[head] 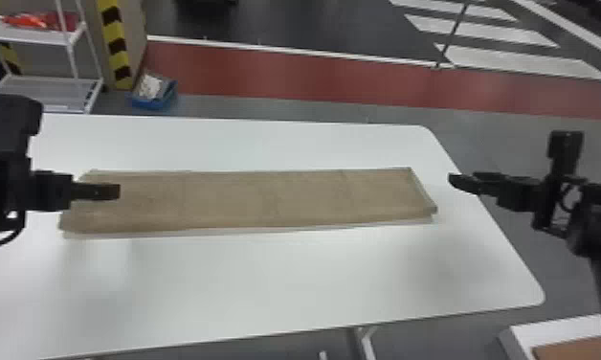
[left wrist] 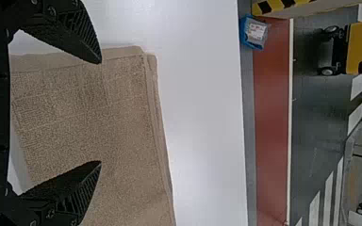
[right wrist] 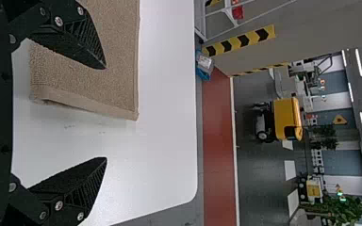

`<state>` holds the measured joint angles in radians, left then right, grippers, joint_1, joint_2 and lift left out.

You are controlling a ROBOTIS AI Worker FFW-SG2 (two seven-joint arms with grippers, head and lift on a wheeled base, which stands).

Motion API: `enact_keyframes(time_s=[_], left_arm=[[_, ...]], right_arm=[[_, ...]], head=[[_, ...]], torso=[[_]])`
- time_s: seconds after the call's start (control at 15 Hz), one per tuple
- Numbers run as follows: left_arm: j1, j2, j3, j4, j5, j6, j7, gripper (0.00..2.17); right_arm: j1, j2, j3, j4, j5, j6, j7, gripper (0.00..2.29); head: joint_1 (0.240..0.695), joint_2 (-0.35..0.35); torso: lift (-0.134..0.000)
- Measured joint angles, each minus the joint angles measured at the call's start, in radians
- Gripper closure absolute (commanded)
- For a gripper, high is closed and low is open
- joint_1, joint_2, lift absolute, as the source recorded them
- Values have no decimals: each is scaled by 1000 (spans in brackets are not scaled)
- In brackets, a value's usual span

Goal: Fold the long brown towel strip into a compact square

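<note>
The brown towel strip (head: 261, 198) lies flat as a long band running left to right across the white table. Over its left end is my left gripper (head: 115, 191); in the left wrist view that gripper (left wrist: 100, 112) stands open above the towel (left wrist: 99, 113), holding nothing. Off the strip's right end, by the table's right edge, is my right gripper (head: 452, 181). The right wrist view has this gripper (right wrist: 106, 113) open too, one finger over the end of the towel (right wrist: 115, 56) and the other over bare table.
The white table (head: 266, 277) extends in front of and behind the towel, its right edge slanting below the right arm. Behind the table, a blue bin (head: 153, 93) and a white shelf rack (head: 41, 36) stand on the floor.
</note>
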<state>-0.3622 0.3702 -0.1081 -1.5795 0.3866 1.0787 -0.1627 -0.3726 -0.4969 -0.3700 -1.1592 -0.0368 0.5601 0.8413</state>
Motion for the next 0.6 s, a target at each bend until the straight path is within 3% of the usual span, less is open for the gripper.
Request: enact_keyframes(time_s=[0.6], left_arm=[[-28, -2, -29, 58, -5, -46, -1, 140]], right_arm=[[-7, 3, 18, 13, 12, -43, -17, 218]], head=[[695, -218]], torso=[[-120]])
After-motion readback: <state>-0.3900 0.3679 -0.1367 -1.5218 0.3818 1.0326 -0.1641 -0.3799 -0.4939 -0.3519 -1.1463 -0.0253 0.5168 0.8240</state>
